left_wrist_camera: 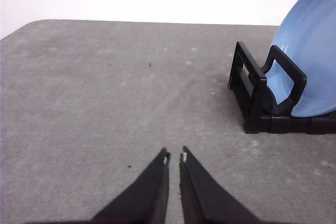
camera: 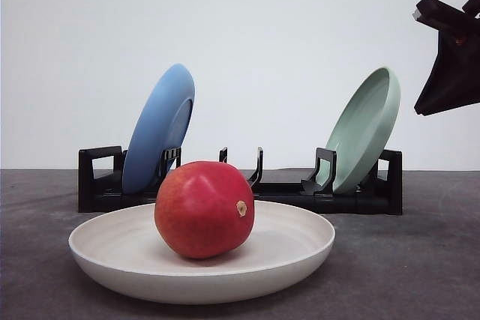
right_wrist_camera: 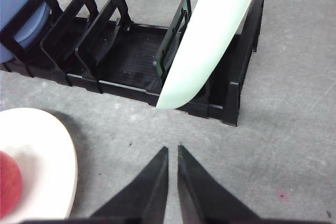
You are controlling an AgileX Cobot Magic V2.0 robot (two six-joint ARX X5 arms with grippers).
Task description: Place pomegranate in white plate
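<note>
Looks basically done: pomegranate (camera: pixel 204 208) sitting inside the white plate (camera: pixel 105 256), resting on its floor, well below and off to the left of the right end effector (right_wrist_camera: pixel 172 153), which hangs empty with fingers pressed nearly together, up over the surface (right_wrist_camera: pixel 294 108) in front of the black rack (right_wrist_camera: pixel 131 61) and pale green plate (right_wrist_camera: pixel 210 35). Left end effector (left_wrist_camera: pixel 174 157) also pinched almost closed on nothing, low over bare surface with the blue plate (left_wrist_camera: pixel 310 51) ahead and to its right. Best bet from here: pull straight up and away, no swinging near the tilted plates, no nudging the rim so the fruit doesn't roll.
</note>
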